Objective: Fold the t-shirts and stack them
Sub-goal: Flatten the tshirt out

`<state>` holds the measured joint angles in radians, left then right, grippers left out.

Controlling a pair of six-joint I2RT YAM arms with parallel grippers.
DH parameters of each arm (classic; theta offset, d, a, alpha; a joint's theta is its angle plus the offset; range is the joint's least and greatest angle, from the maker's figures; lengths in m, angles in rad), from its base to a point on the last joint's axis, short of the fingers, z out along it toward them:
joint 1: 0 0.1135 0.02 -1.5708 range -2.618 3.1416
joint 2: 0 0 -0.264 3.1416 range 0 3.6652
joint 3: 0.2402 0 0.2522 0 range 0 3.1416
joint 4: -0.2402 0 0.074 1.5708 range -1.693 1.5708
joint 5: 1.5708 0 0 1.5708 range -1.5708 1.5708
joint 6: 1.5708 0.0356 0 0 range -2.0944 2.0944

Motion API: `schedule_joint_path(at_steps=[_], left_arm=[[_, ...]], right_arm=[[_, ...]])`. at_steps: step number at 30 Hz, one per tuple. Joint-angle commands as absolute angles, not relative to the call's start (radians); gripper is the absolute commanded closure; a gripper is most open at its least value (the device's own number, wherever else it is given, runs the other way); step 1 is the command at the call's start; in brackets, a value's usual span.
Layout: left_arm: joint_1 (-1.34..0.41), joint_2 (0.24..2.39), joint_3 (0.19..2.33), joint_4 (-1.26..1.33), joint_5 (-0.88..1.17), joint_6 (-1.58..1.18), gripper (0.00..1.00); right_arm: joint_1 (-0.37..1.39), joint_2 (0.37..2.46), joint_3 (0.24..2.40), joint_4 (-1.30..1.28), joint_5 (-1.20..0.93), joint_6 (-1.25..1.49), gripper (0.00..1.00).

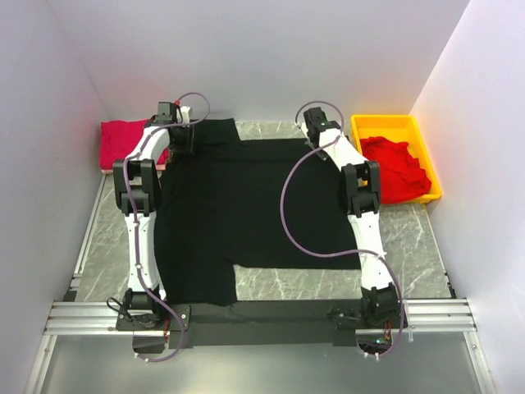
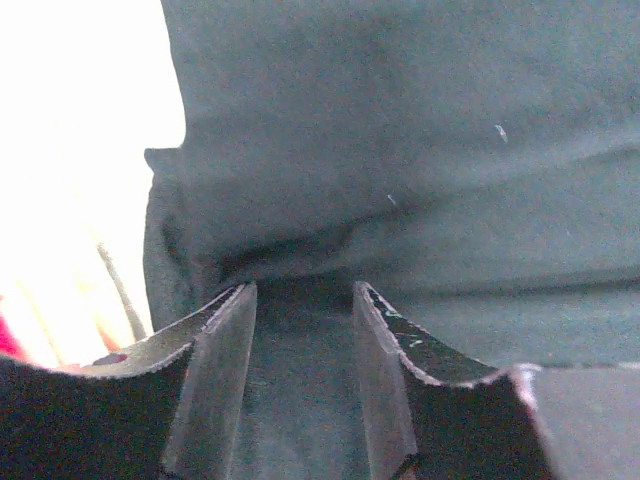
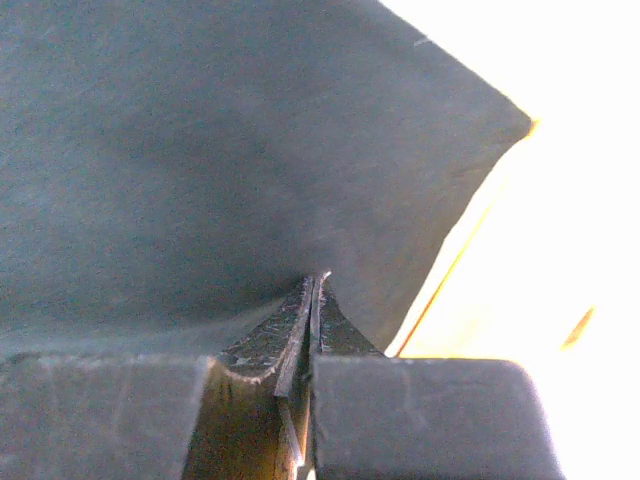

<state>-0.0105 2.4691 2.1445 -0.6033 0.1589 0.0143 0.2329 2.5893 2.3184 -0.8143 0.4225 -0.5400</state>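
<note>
The black t-shirt lies spread flat over the middle of the table, its near edge hanging over the front. My left gripper is at the shirt's far left corner; in the left wrist view it is open, with black cloth lying between and beyond the fingers. My right gripper is at the far right corner; in the right wrist view it is shut on a pinch of the black cloth. A folded red t-shirt lies at the far left. Crumpled red t-shirts lie in the tray.
The yellow plastic tray stands at the far right against the wall. White walls close in the table on the left, back and right. Bare grey marbled tabletop shows near the shirt's front notch.
</note>
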Motion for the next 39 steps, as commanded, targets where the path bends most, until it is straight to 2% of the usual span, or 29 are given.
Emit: schedule_joint_path(at_steps=[1, 3, 6, 8, 10, 13, 15, 18, 27, 32, 39], left_arm=[[-0.002, 2.453, 2.172, -0.534, 0.167, 0.018, 0.49], [-0.002, 2.38, 2.135, -0.526, 0.224, 0.028, 0.47], [-0.002, 2.237, 2.044, -0.544, 0.34, 0.067, 0.39], [-0.002, 2.154, 1.944, -0.596, 0.409, 0.157, 0.36], [-0.002, 2.019, 1.846, -0.62, 0.454, 0.234, 0.36], [-0.002, 1.885, 1.656, -0.679, 0.448, 0.357, 0.35], [-0.002, 1.838, 1.544, -0.733, 0.442, 0.443, 0.4], [-0.002, 1.792, 1.39, -0.675, 0.397, 0.468, 0.42], [-0.003, 1.819, 1.221, -0.557, 0.316, 0.483, 0.47], [-0.008, 1.815, 1.116, -0.567, 0.245, 0.549, 0.5], [-0.037, 1.686, 0.928, -0.711, 0.304, 0.644, 0.54]], right_arm=[[0.255, 2.562, 2.373, -0.572, 0.474, -0.574, 0.98], [0.262, 2.479, 2.344, -0.557, 0.445, -0.568, 0.97], [0.276, 2.34, 2.243, -0.618, 0.385, -0.542, 0.91], [0.282, 2.278, 2.168, -0.728, 0.304, -0.513, 0.84], [0.279, 2.194, 2.093, -0.842, 0.194, -0.494, 0.7], [0.279, 2.079, 1.931, -0.905, 0.114, -0.474, 0.65], [0.281, 2.033, 1.869, -0.942, 0.084, -0.469, 0.64], [0.279, 2.019, 1.76, -0.977, 0.04, -0.456, 0.71], [0.279, 2.146, 1.727, -0.974, 0.005, -0.402, 0.82], [0.279, 2.158, 1.662, -0.971, 0.017, -0.425, 0.84], [0.279, 2.068, 1.459, -0.953, 0.032, -0.492, 0.83]])
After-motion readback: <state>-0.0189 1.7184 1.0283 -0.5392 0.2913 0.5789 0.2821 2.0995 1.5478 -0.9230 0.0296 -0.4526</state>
